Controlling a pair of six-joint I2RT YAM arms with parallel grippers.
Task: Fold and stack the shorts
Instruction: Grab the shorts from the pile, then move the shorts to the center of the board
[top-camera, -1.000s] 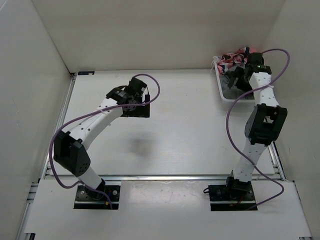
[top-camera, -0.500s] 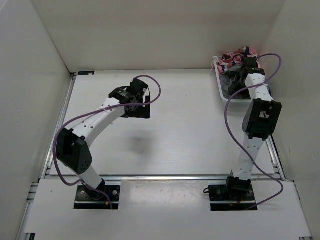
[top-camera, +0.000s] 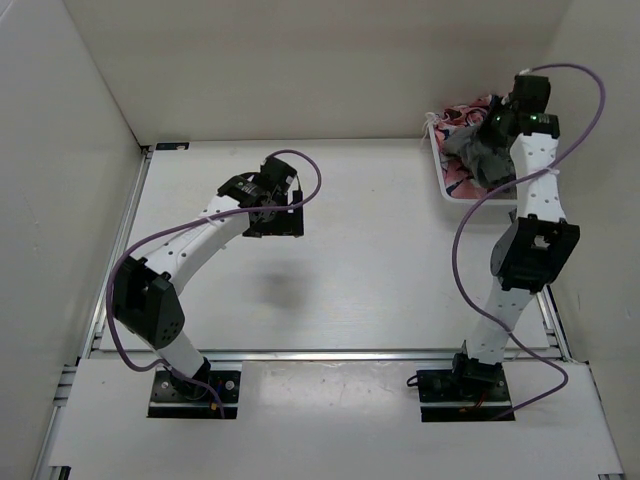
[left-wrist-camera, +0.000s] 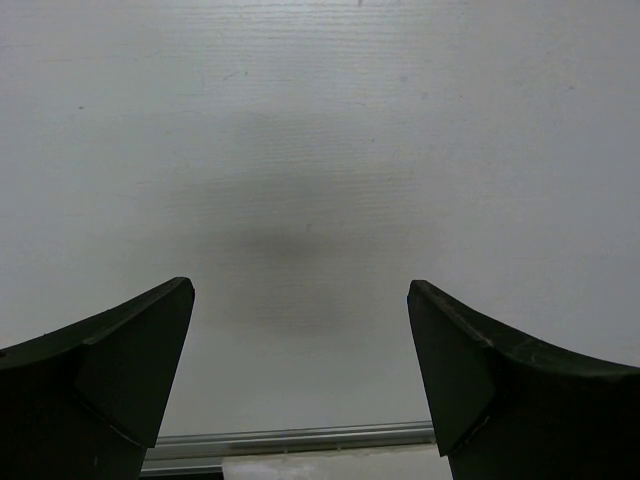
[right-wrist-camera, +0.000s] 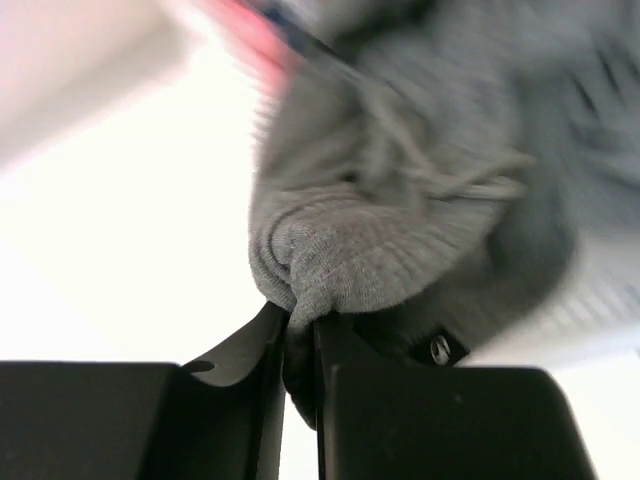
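Grey shorts (top-camera: 482, 153) hang bunched over the white bin (top-camera: 446, 186) at the back right. My right gripper (top-camera: 497, 126) is shut on their ribbed waistband. In the right wrist view the grey shorts (right-wrist-camera: 400, 230) fill the middle and upper right of the frame, a fold of cloth pinched in my right gripper (right-wrist-camera: 301, 318), with a drawstring trailing across the fabric. My left gripper (top-camera: 283, 222) hovers over bare table at the middle left. Its left-wrist view shows the gripper (left-wrist-camera: 300, 345) open with nothing between its dark fingers (left-wrist-camera: 130, 350).
The white bin holds more clothes, pink and white patterned cloth (top-camera: 462, 114) showing at its far end and under the grey shorts. White walls close in the table on three sides. A metal rail (left-wrist-camera: 290, 440) runs along the near table edge.
My right gripper closed on the grey shorts in the bin and lifted them up and back. The left arm stayed almost still.
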